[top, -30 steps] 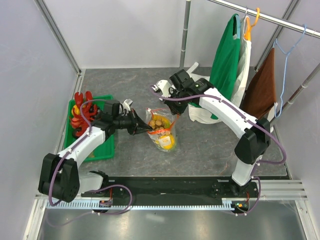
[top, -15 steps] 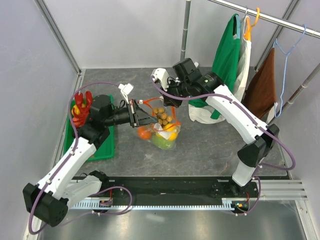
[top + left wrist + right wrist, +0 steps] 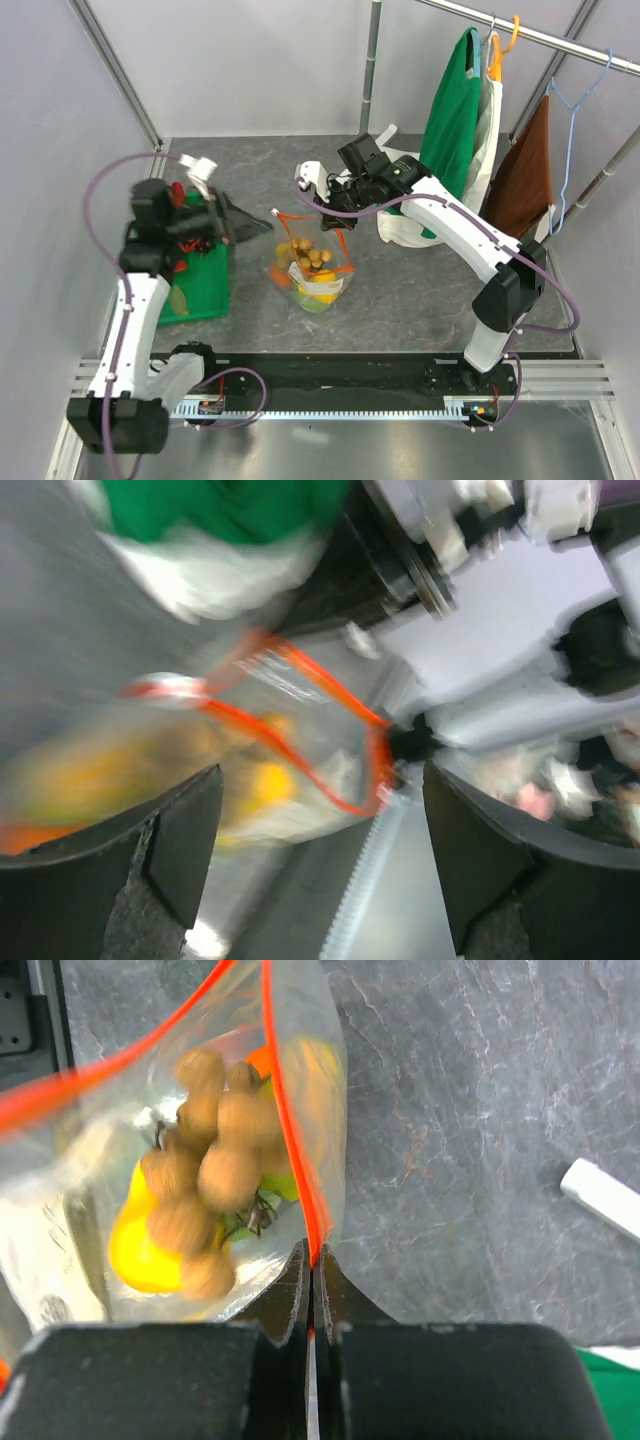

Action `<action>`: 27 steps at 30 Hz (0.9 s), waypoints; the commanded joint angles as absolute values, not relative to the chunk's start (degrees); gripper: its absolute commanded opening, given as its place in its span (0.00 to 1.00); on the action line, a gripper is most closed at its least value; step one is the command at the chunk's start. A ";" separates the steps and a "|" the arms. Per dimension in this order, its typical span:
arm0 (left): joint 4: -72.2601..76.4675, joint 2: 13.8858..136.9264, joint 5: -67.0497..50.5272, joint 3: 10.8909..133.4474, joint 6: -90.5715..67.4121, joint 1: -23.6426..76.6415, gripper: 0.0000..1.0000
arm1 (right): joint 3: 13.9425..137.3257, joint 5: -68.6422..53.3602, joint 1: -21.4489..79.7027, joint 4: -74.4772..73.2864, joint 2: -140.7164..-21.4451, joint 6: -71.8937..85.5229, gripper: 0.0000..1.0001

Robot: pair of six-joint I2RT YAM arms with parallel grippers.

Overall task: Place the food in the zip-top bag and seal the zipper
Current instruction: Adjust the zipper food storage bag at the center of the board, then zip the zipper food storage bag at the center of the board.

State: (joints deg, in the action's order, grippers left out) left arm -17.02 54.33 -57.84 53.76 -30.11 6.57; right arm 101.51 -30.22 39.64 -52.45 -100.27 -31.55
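Evidently the filling step is only partly done. The clear crinkly zip-top bag (image 3: 305, 280) rests on the grey worktop (image 3: 420, 290) with the cluster of tan-brown balls (image 3: 215, 1175) and the yellow-orange fruit (image 3: 150, 1250) inside. A red toy, probably the lobster (image 3: 177, 190), lies on the flat green tray (image 3: 205, 300), partly hidden by the left arm. The right tool (image 3: 312, 1270) is pinched tight on the red-orange zipper strip (image 3: 305, 1200), lifting the mouth. The left tool (image 3: 320, 790) is spread wide and empty, raised near the tray and aimed at the bag, close to its mouth. Next, it should descend onto the lobster.
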 commanded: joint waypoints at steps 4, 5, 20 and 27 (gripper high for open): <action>-51.81 65.20 -79.19 71.17 38.25 -12.92 0.88 | 104.94 -35.16 39.82 -47.90 -101.86 -37.08 0.00; -53.51 68.35 -79.28 72.67 43.02 -12.92 0.87 | 105.72 -35.24 40.16 -47.90 -102.30 -37.70 0.00; -88.15 79.46 -80.78 71.55 105.89 -6.25 0.69 | 109.25 -34.54 43.24 -45.26 -104.41 -40.43 0.00; -84.05 76.29 -77.61 68.99 93.91 -5.62 0.66 | 108.37 -33.58 43.24 -45.26 -104.24 -40.96 0.00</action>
